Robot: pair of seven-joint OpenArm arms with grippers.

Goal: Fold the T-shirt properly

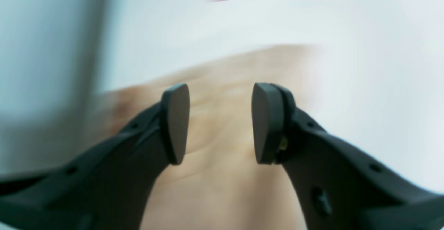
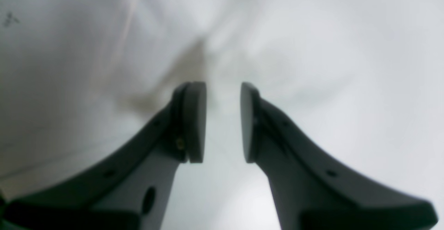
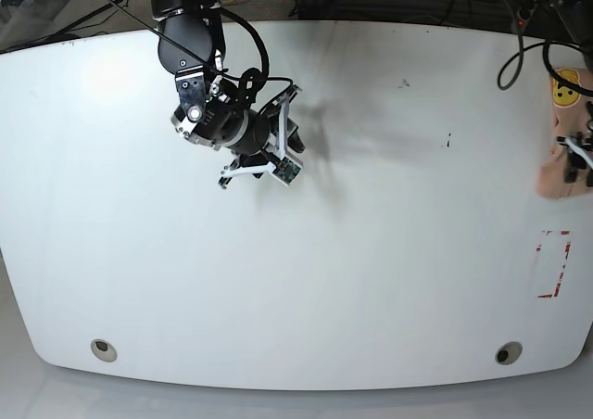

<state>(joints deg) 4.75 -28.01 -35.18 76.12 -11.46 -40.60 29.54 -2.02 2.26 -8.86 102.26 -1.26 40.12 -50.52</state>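
The peach T-shirt [image 3: 559, 164] lies bunched at the table's far right edge in the base view, with its yellow smiley print [image 3: 562, 90] showing. In the left wrist view, which is motion-blurred, the T-shirt [image 1: 222, 178] lies under my left gripper [image 1: 220, 122], which is open and empty above the fabric. Only a small part of my left arm [image 3: 579, 150] shows at the frame's right edge. My right gripper [image 2: 223, 122] is open with a narrow gap, holds nothing, and hangs over bare white table. In the base view my right gripper [image 3: 296, 143] is at the upper left, far from the shirt.
The white table [image 3: 371, 252] has a red tape rectangle [image 3: 554, 263] near its right edge and two round holes [image 3: 104, 349] [image 3: 505, 352] by the front edge. Black cables [image 3: 519, 53] hang at the upper right. Small dark marks [image 3: 449, 141] dot the surface.
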